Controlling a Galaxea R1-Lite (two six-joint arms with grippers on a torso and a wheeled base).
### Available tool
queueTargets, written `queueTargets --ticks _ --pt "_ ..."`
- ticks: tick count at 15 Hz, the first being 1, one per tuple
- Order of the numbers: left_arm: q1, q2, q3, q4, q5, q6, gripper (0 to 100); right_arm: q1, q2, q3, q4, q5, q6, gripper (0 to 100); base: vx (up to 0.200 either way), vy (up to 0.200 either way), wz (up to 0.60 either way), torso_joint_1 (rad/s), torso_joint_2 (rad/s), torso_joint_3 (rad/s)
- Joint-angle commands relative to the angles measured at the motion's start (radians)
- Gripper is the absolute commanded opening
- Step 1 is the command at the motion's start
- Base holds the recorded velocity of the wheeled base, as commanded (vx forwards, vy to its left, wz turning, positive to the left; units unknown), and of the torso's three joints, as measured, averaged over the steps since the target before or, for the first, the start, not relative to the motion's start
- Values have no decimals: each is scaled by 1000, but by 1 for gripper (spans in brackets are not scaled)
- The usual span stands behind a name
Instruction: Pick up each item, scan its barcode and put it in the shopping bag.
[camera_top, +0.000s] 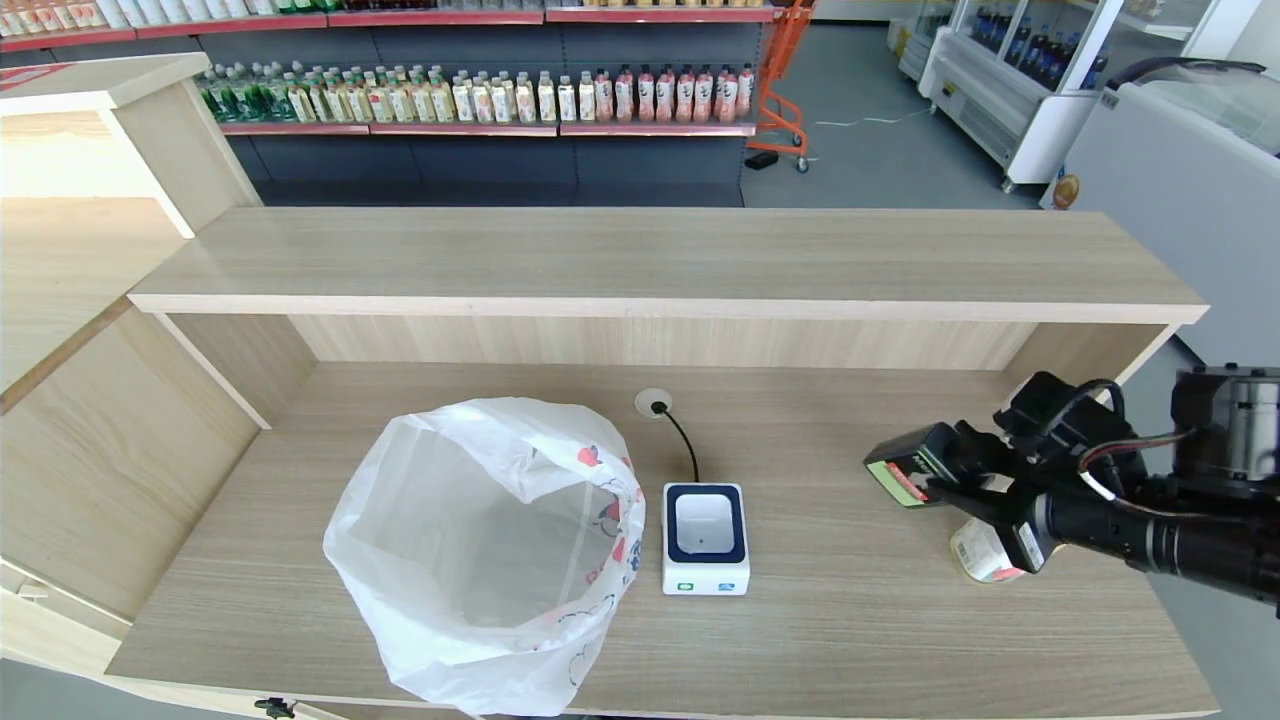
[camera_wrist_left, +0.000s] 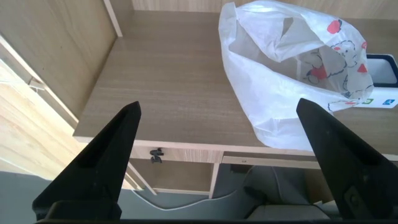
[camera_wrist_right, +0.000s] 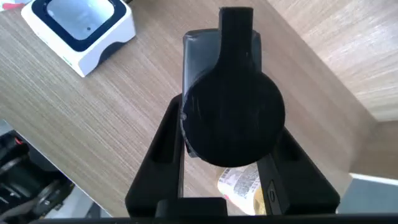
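While the small dark box with a green and red end hangs above the counter, the right gripper has its jaws closed on the two sides of it. The box is well to the right of the white barcode scanner with a dark blue frame and not over its window, so I judge that the scan is not yet done. Under this arm a pale round container with a printed label rests on the light wooden counter, partly hidden; it waits for its turn. The thin white plastic shopping bag with red figures stands open just left of the scanner, and I see nothing inside it. The left gripper is near the bag, at the counter's left front corner, jaws wide apart and empty. Most of the task remains.
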Motion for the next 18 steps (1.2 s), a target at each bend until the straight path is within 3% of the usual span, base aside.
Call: queueTargets --ticks 1,4,5,6,7,10,12,18 --pt "0 0 0 0 1 0 100 -5 -134 32 -31 90 -212 0 0 0 0 0 0 0" --pt "0 0 0 0 1 0 100 -22 -90 37 -81 394 -560 0 0 0 0 0 0 0" --pt "0 0 0 0 0 0 100 -43 -58 37 -75 593 -904 0 0 0 0 0 0 0" --pt "0 0 0 0 1 0 100 -36 -27 40 -61 695 -1186 0 0 0 0 0 0 0" --pt "0 0 0 0 1 0 100 3 2 41 -18 764 -1368 0 0 0 0 0 0 0" --pt "0 0 0 0 0 0 100 133 140 2 272 776 -1810 0 0 0 0 0 0 0" --pt "0 0 0 0 1 0 100 167 225 -24 281 777 -1908 0 0 0 0 0 0 0" --pt "0 0 0 0 1 0 100 250 314 -132 143 781 -1927 0 0 0 0 0 0 0"
